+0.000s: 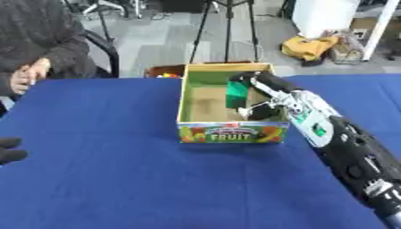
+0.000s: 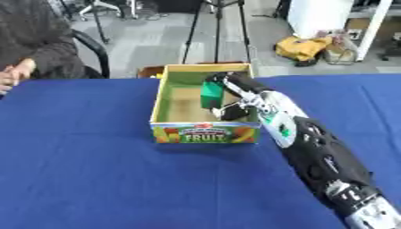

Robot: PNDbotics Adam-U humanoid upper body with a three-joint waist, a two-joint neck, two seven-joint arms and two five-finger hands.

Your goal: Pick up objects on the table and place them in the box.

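The right hand (image 1: 252,82) reaches over the right wall of the fruit box (image 1: 232,133), its fingers curled round a green object (image 1: 236,93) that hangs inside the box near its middle, above the bare cardboard floor. The green object looks like a small cube-shaped block, probably light and fairly stiff, with smooth faces that could slip, so a hold across two opposite faces near the top seems the best place. The left hand (image 1: 11,150) shows only as dark fingers at the left edge of the blue table (image 1: 102,179), and whether they are curled or straight I cannot tell.
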